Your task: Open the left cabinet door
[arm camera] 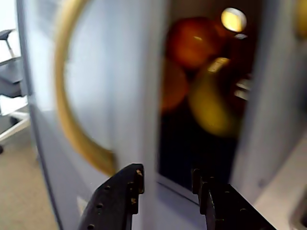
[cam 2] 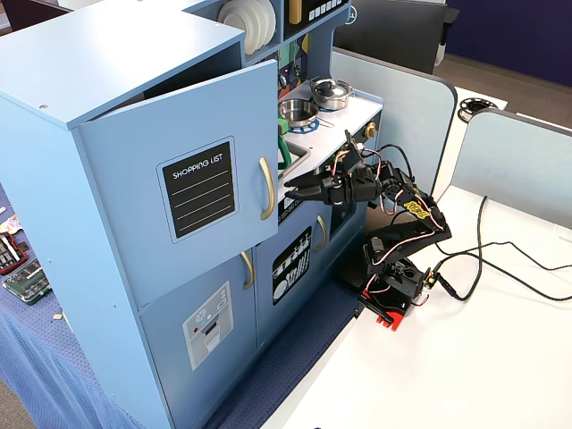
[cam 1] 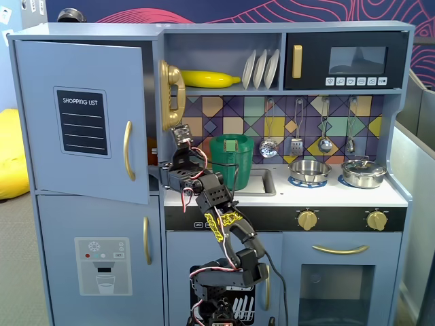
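Note:
The left cabinet door (cam 1: 41, 136) is blue-grey with a black "SHOPPING LIST" panel and a curved gold handle (cam 1: 127, 151). It stands partly open, swung out at its right edge, and also shows in the other fixed view (cam 2: 179, 134) with its handle (cam 2: 266, 188). My gripper (cam 1: 155, 175) is open at that free edge, below the handle's lower end (cam 2: 290, 189). In the wrist view the door's edge (arm camera: 144, 96) stands between my open jaws (arm camera: 167, 177), with the handle (arm camera: 67, 110) to the left. Nothing is held.
Blurred orange and yellow fruit (arm camera: 201, 72) sit inside the cabinet. The dispenser door (cam 1: 102, 265) is below and shut. A green basket (cam 1: 231, 159) stands in the sink right of my arm. A gold phone (cam 1: 171, 95) hangs above. Cables (cam 2: 500, 259) lie on the white table.

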{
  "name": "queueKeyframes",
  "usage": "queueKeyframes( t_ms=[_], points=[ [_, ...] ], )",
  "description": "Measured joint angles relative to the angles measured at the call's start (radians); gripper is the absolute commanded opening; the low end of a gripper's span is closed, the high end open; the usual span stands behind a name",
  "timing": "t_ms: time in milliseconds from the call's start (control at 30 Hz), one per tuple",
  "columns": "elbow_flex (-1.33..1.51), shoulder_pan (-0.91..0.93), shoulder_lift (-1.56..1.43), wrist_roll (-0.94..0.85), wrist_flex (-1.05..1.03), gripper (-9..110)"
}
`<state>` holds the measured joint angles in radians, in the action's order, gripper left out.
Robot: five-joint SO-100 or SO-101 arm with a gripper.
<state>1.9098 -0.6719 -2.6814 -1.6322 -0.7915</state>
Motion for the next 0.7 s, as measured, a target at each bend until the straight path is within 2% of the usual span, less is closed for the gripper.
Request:
queueKeyframes(
  t_ms=[100, 300, 533, 700],
  points=[
    [0.000, 0.064, 0.043, 0.006, 0.028, 0],
    [0.002, 0.094, 0.202, 0.003, 0.218, 0],
    [0.002, -0.023, 0.279, -0.077, 0.287, 0],
    [0.002, -0.190, 0.268, -0.118, 0.284, 0]
  ],
)
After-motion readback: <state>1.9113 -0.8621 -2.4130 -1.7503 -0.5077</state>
